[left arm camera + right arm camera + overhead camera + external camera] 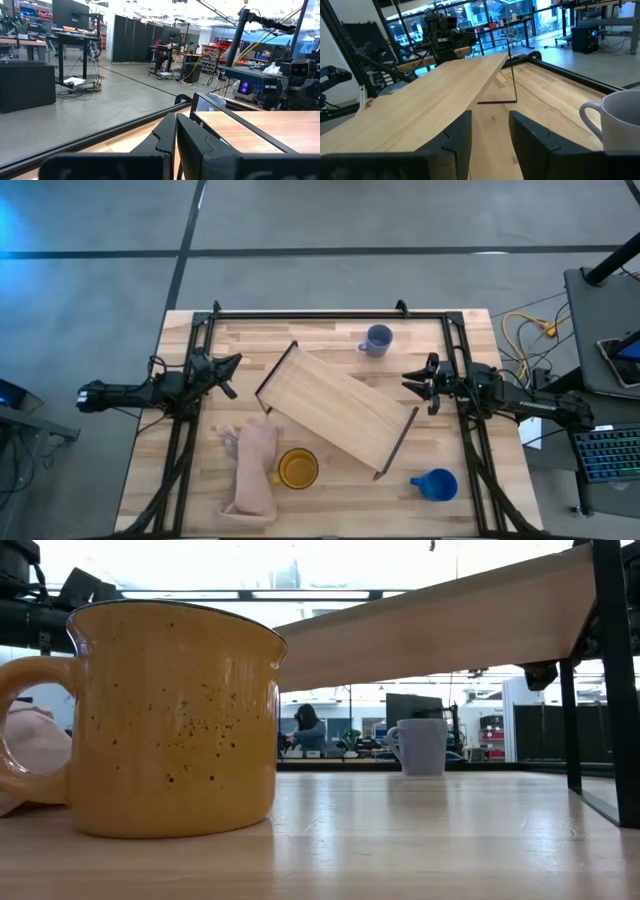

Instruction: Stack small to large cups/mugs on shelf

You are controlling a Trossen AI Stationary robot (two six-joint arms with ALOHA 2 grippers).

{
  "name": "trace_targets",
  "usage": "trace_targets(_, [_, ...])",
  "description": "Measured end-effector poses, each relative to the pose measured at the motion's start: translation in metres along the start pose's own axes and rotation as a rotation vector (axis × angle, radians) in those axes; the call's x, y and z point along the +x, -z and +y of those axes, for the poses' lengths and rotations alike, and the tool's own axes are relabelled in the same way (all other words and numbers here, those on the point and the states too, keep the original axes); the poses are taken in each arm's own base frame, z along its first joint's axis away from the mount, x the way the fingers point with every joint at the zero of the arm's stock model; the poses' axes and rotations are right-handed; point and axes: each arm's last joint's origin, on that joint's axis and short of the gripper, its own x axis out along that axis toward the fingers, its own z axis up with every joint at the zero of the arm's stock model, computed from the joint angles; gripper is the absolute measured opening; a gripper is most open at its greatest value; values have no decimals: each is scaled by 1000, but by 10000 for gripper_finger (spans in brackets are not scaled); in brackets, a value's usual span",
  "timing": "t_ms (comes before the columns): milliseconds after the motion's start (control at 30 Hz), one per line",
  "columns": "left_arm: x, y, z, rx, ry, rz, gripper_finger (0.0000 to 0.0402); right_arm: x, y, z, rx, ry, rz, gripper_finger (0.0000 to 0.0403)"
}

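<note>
Nothing is stacked yet: the shelf (340,412) sits diagonally mid-bench, and the bright blue mug (436,484) is near right. The right gripper (418,383), slightly parted and empty, should approach it from above, away from the handle. The left gripper (226,373) waits, nearly closed and empty.

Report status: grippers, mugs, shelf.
Left gripper shut, right gripper open, both idle. Light-wood shelf board bare; grey-blue mug, yellow-orange mug, bright blue mug on table. Pink-beige cloth touches yellow-orange mug.

Yellow-orange mug (170,720) with dark speckles and a dark rim. Bright blue mug (436,484), grey-blue mug (377,340), pale pink cloth (255,470). Light-wood shelf (335,408) with black end frames.
</note>
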Motion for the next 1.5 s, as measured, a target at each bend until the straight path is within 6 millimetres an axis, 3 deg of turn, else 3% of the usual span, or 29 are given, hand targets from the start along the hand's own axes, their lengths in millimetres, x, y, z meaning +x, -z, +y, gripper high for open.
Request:
trace_targets(167, [0,0,0,0,0,0,0,0,-2,0,-8,9,-19,123])
trace_targets(467, [0,0,0,0,0,0,0,-8,-37,1,163,158,-453,123])
trace_targets(533, [0,0,0,0,0,0,0,-10,-38,-3,294,248,-507,123])
trace_targets(600, [0,0,0,0,0,0,0,-11,-39,-4,555,238,-587,123])
trace_targets(667, [0,0,0,0,0,0,0,-11,-38,-5,688,215,-603,123])
trace_targets(1067, [0,-1,0,-1,-7,-8,0,-11,-43,-1,596,140,-597,123])
trace_targets(1133, [0,-1,0,-9,-6,-10,0,-11,-46,0,592,65,-609,123])
trace_targets(1200, [0,-4,0,-28,-2,-30,0,-16,-61,8,542,-117,-650,123])
trace_targets(1300, [0,-8,0,-57,0,-63,0,-27,-99,23,459,-290,-684,123])
trace_targets(1500, [0,-8,0,-59,-1,-65,0,-16,-171,45,378,-160,-241,123])
